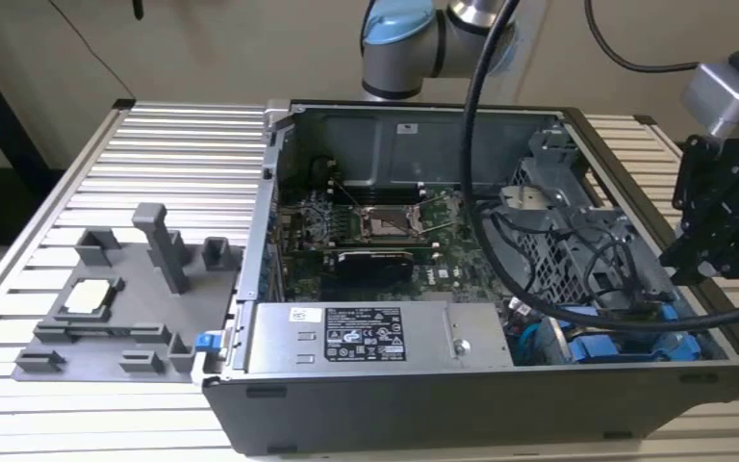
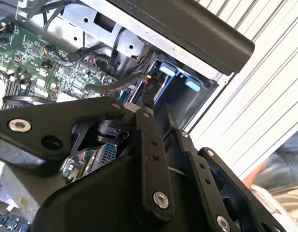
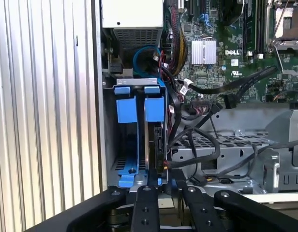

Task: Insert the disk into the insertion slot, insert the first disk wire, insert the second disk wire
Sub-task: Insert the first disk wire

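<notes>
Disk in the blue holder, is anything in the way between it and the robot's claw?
Nothing visible is in the way. In the first wrist view the gripper is right by the edge of the disk, which stands in its blue frame in the bay. Black wires loop close beside it, not across the gap.

Shows the disk standing on edge inside the insertion slot, its dark narrow side facing out and a bright blue frame tab at its end. Places it in the case corner at the exterior view's right. Shows black disk wires looping just beside its edge; cannot tell whether any is plugged in.
</notes>
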Controlling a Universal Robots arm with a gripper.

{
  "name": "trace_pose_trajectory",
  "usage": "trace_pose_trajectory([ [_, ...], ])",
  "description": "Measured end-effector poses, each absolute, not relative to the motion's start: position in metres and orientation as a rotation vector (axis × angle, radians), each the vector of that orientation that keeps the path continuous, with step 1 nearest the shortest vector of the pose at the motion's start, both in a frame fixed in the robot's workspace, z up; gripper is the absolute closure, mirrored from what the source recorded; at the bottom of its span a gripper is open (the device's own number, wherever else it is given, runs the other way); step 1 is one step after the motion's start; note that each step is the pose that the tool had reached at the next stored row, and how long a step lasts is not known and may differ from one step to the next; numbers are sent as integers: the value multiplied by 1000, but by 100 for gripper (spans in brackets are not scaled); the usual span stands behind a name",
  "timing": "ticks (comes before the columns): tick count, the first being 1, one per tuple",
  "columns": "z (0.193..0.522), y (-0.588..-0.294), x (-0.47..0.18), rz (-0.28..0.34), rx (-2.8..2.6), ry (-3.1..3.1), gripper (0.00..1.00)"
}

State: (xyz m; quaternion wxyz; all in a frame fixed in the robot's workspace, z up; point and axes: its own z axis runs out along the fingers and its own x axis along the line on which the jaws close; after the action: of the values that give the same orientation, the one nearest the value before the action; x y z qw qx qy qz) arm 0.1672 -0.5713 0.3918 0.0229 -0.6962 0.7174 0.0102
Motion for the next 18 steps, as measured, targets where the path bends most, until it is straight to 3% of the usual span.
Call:
trace_pose_trajectory([
  [9, 392, -563, 167, 32, -2154, 2223, 73],
  [18, 392, -525, 167, 31, -2154, 2223, 73],
])
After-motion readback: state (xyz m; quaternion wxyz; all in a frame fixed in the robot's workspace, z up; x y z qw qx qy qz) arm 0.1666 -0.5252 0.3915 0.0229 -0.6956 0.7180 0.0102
